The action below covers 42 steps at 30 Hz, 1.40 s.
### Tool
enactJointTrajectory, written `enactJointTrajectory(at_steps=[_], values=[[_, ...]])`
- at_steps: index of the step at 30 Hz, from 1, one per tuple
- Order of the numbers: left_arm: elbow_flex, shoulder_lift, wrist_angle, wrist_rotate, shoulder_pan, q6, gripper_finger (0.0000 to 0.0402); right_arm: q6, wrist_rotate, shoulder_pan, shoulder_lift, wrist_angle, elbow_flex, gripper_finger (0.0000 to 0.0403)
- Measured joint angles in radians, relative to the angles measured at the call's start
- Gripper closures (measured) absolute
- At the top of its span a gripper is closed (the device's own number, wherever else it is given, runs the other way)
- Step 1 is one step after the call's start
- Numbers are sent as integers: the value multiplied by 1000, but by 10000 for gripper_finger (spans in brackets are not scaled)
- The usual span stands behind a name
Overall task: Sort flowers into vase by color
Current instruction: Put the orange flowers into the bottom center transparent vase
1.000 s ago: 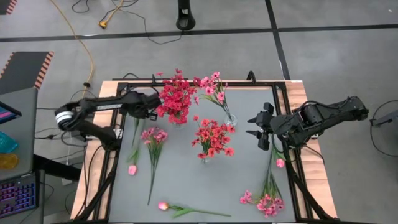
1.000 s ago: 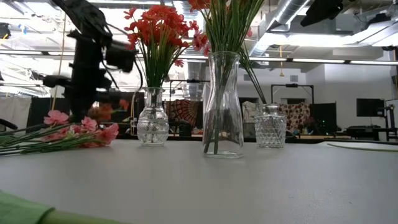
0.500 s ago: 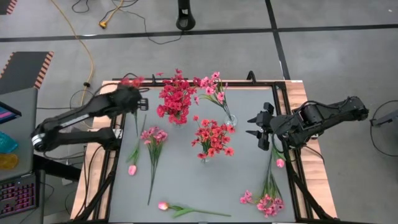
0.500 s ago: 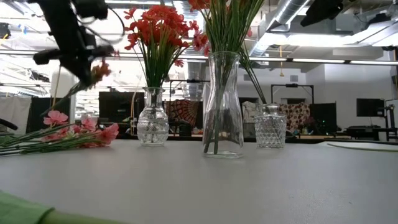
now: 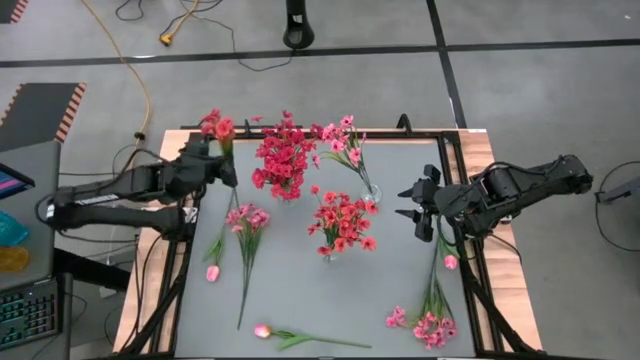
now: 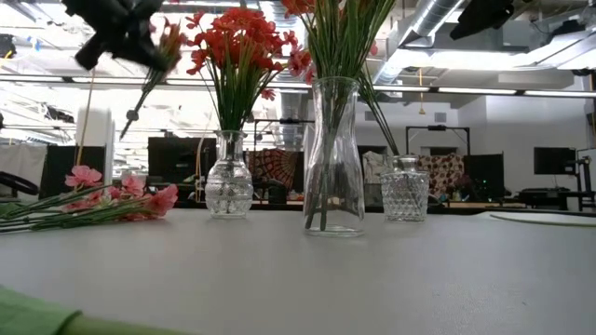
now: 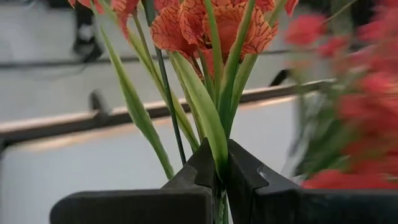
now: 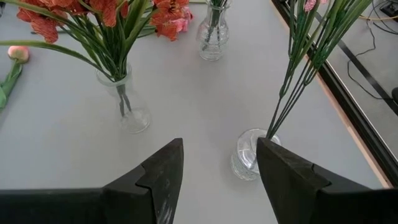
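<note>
Grey counter [image 5: 300,300] in a black frame, grey taped floor around it, a yellow cable off at 11 o'clock; across the counter an open workshop with screens and ceiling pipes. Three glass vases already hold flowers: a crimson bunch [image 5: 284,157] at 12 o'clock, a light pink spray [image 5: 342,138] just toward 1, a red-orange bunch [image 5: 342,222] at centre. My left fingers [image 7: 219,174] are pinched on a red spray [image 5: 216,127], lifted over the 10 o'clock edge — not yet in a vase. My right fingers [image 8: 219,168], spread and empty, wait at 3 o'clock. Still lying flat — a pink spray [image 5: 247,220] and a tulip [image 5: 212,271] at 9, another tulip [image 5: 263,330] at 6, pink stems [image 5: 432,325] at 4. I'd judge it roughly half done.
</note>
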Motion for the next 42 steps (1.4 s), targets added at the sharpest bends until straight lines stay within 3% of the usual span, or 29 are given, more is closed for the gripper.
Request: enactJointTrajectory(at_steps=[6,11,17,24,33,42], values=[[0,0,174,-100,-195,71,401,0,0,0,0,0,0,173],[0,20,222,-162,-337,85,401,0,0,0,0,0,0,173],[0,108,311,-232,-494,76,401,0,0,0,0,0,0,173],[0,221,579,-311,-648,230,401,0,0,0,0,0,0,173],[0,379,917,-320,-711,430,401,0,0,0,0,0,0,173],[0,628,1414,-192,-701,715,401,0,0,0,0,0,0,173]])
